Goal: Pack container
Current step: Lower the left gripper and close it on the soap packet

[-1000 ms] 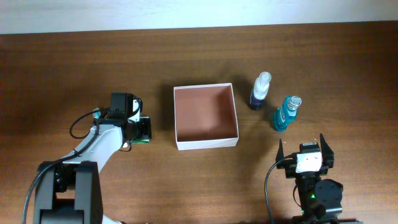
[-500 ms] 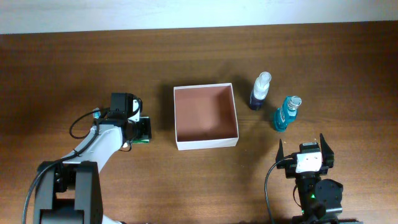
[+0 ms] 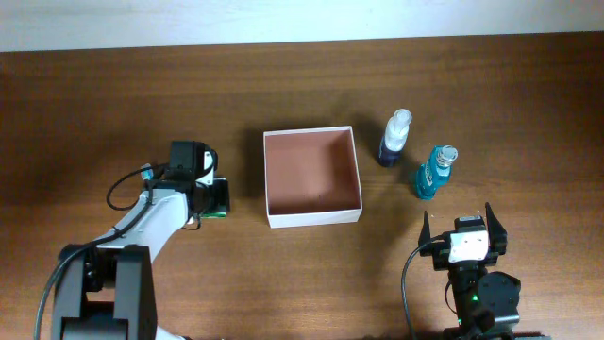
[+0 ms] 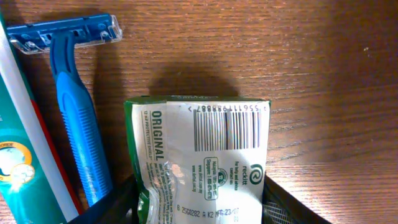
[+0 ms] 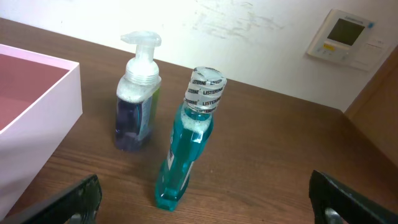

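Little has moved since the earlier frame: the left gripper (image 3: 218, 195) has closed slightly, and every object on the table (image 3: 113, 94) lies where it did.

1. Left side. The left gripper sits low over the table, well in from the left edge. In the left wrist view a green packet (image 4: 202, 155) (barcode face up) lies between the two fingers, which flank it at the bottom of the frame. The fingers appear to touch its sides, but whether they are clamped on it cannot be told. A blue razor (image 4: 74, 118) lies flat just beside the packet, and a teal and white tube (image 4: 18, 155) lies along the razor's far side.

2. Centre. The container (image 3: 314, 218) stands at the middle of the table, open side up. Its reddish-brown floor is bare.

3. Right side. A pump bottle (image 3: 394, 139) and a mouthwash bottle (image 3: 434, 173) stand upright near each other, between the container and the right edge.

4. Right gripper (image 3: 459, 217). It is parked near the front edge, jaws wide apart and holding nothing.

Task status: nothing is packed yet. By judgement, the packet is the first item being picked up. All five items remain outside the container.
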Controlling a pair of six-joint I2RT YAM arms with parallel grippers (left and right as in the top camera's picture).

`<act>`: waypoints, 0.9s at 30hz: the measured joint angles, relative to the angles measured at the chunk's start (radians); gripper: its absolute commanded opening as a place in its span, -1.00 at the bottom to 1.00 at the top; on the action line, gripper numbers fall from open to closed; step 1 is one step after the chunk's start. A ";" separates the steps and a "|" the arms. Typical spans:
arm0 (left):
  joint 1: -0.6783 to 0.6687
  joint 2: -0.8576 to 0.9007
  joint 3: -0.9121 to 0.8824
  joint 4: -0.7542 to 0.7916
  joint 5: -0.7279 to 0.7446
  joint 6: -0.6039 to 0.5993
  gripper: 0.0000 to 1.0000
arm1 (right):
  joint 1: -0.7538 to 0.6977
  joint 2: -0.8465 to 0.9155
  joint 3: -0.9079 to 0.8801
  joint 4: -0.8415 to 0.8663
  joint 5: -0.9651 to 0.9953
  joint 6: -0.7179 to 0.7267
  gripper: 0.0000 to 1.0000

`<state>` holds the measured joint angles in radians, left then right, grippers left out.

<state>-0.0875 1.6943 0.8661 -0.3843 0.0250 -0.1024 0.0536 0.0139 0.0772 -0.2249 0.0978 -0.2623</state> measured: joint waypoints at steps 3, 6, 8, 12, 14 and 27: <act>-0.007 0.000 0.000 0.000 -0.019 0.000 0.14 | 0.000 0.000 0.000 0.000 0.000 0.000 0.97; -0.009 0.000 0.000 -0.001 -0.027 0.000 0.12 | 0.000 0.000 0.000 0.000 0.000 0.000 0.97; -0.009 0.000 0.000 -0.002 -0.031 0.000 0.12 | 0.000 0.000 0.000 0.000 0.000 0.000 0.97; -0.009 0.000 0.000 -0.008 -0.036 0.000 0.11 | 0.000 0.000 0.000 0.000 0.000 0.000 0.97; -0.009 0.000 0.000 -0.009 -0.037 0.000 0.10 | 0.000 0.000 0.000 0.000 0.000 0.000 0.97; -0.009 0.004 0.001 -0.008 -0.037 0.000 0.03 | 0.000 0.000 0.000 0.000 0.000 0.000 0.97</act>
<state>-0.0963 1.6985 0.8669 -0.3920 -0.0124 -0.1024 0.0536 0.0139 0.0772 -0.2249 0.0978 -0.2623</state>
